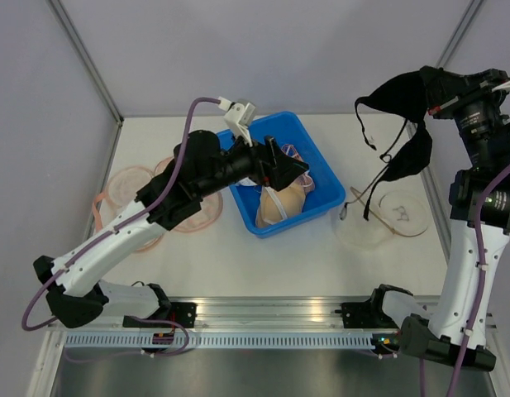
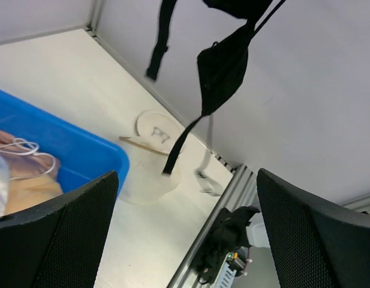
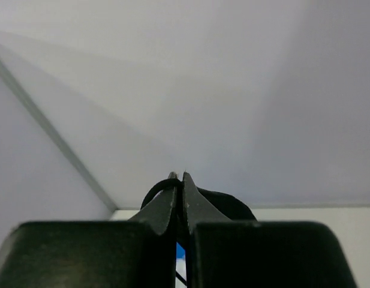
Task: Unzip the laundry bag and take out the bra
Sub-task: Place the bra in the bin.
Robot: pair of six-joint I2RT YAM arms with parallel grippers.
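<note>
A black bra (image 1: 407, 124) hangs in the air at the right, its straps dangling toward the table. My right gripper (image 1: 432, 87) is shut on its top edge; in the right wrist view the closed gripper (image 3: 180, 177) pinches a black strap of the bra (image 3: 229, 204). Under it, the white mesh laundry bag (image 1: 366, 223) lies flat on the table. My left gripper (image 1: 294, 169) hovers open over the blue bin (image 1: 321, 157) with nothing between its fingers. The left wrist view looks past that open gripper (image 2: 185, 240) at the hanging bra (image 2: 223, 72) and the laundry bag (image 2: 150, 174).
The blue bin holds beige garments (image 1: 281, 203) with thin white straps. Pink round mesh bags (image 1: 131, 190) lie at the left under the left arm. A metal rail (image 1: 263, 318) runs along the near edge. Enclosure walls stand close behind and at both sides.
</note>
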